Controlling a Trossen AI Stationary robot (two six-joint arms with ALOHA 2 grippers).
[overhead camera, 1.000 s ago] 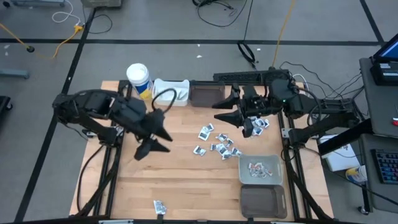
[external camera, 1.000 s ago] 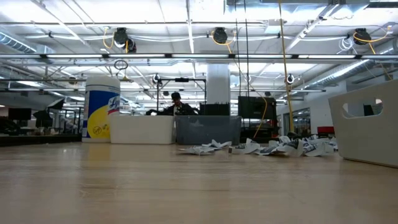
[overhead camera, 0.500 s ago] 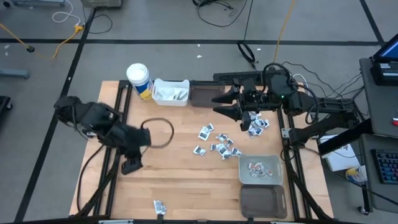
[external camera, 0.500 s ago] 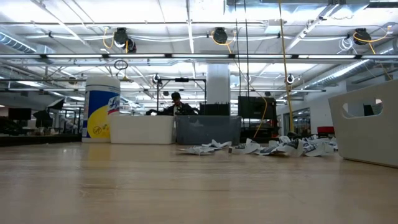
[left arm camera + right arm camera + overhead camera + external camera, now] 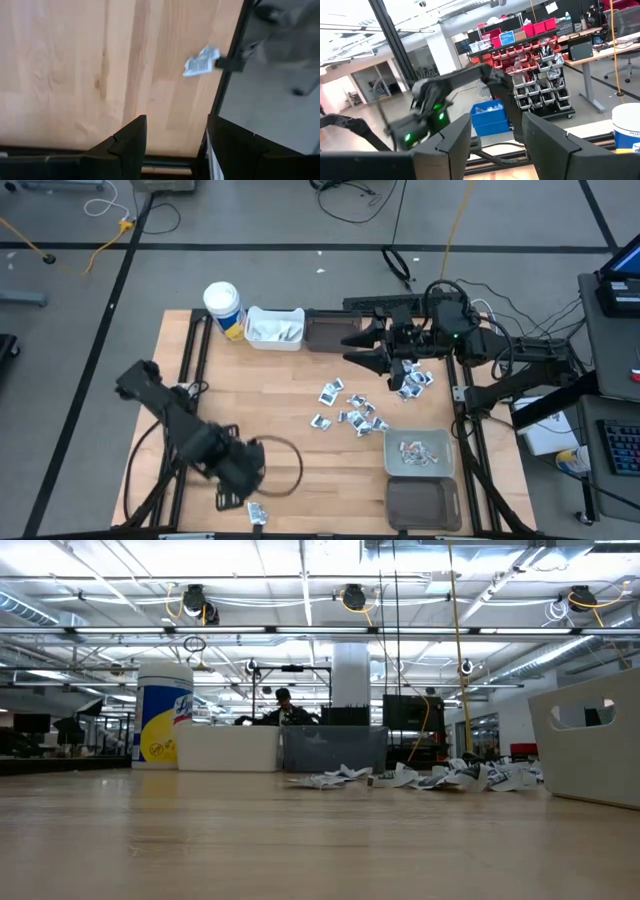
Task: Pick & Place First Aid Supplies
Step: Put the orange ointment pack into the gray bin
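Observation:
A lone silvery packet [image 5: 256,513] lies flat by the table's near edge; the left wrist view shows that packet [image 5: 201,61] right at the table's rim. My left gripper [image 5: 238,498] hovers open just left of it, fingers [image 5: 131,137] spread above bare wood, touching nothing. Several more packets [image 5: 350,412] lie scattered at mid-table and show in the low view as a flat heap [image 5: 420,778]. My right gripper [image 5: 362,352] is open, raised over the far right part of the table; in its wrist view the gripper [image 5: 496,116] faces the room.
A white bin [image 5: 275,330] with packets, a dark bin [image 5: 330,332] and a white wipes canister with a blue and yellow label [image 5: 222,308] stand along the far edge. A grey bin [image 5: 420,452] holding packets and a dark bin [image 5: 423,502] sit near right. More packets [image 5: 415,380] lie under the right arm.
My left arm has swung from the table's middle left toward the near edge, bringing its open gripper down beside the lone packet. The packets and bins have stayed where they were.

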